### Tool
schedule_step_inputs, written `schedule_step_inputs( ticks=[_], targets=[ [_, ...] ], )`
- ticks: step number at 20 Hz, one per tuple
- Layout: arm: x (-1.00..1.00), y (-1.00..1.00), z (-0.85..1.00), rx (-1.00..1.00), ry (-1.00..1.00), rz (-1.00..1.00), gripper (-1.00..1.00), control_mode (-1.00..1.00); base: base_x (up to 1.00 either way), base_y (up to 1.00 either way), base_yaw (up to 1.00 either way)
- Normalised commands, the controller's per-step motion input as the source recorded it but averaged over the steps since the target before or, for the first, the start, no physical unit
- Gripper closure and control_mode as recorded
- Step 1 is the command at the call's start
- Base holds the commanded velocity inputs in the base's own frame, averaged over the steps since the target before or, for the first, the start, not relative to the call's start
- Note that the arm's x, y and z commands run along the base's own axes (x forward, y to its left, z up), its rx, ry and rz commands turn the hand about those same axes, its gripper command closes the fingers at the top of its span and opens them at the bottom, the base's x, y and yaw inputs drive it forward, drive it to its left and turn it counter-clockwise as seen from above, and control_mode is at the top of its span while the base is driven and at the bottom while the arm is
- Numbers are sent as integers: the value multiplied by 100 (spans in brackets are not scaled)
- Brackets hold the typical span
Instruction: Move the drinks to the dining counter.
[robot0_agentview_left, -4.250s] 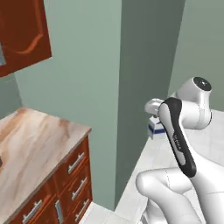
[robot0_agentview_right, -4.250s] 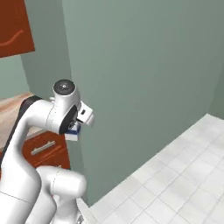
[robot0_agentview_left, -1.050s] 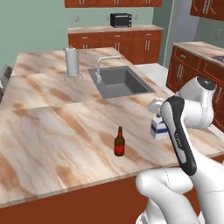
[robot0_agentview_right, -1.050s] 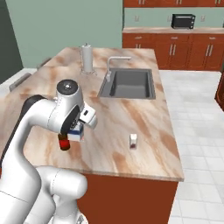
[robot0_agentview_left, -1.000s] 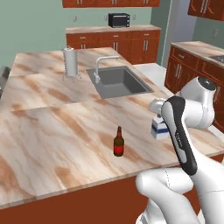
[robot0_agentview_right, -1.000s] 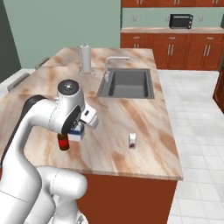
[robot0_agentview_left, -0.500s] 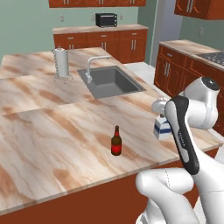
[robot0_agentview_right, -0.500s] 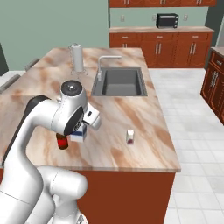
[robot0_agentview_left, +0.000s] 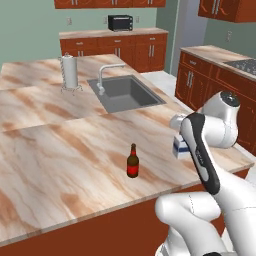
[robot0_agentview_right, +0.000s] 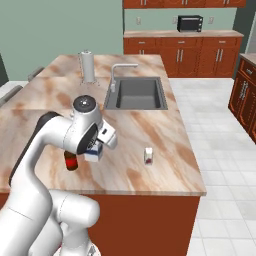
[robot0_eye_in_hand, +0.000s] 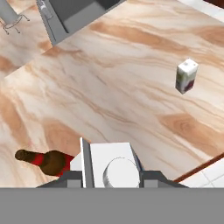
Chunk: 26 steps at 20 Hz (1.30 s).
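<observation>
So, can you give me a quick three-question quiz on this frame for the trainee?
1. True or false: the brown bottle stands upright on the dining counter.
2. What is the gripper closed on? A) the white-and-blue carton B) a paper towel roll C) nothing
3. Short answer: what grey fixture is set into the counter top beyond the bottle?

Key: 1 true; 2 A; 3 the sink.
</observation>
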Motion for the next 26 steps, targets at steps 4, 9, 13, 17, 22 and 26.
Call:
schedule_step_inputs(
  ticks=[4,9,13,17,22,26],
  targets=[
    [41,0,-33,0,0,0,100,-100,0,0,0],
    [41,-1,-29,0,0,0,100,-100,0,0,0],
    [41,-1,-31,0,0,0,100,-100,0,0,0],
    [35,-3,-28,0,-2,0,100,-100,0,0,0],
    [33,-2,-25,0,0,0,100,-100,0,0,0],
    [28,-2,-25,0,0,0,100,-100,0,0,0]
  ],
)
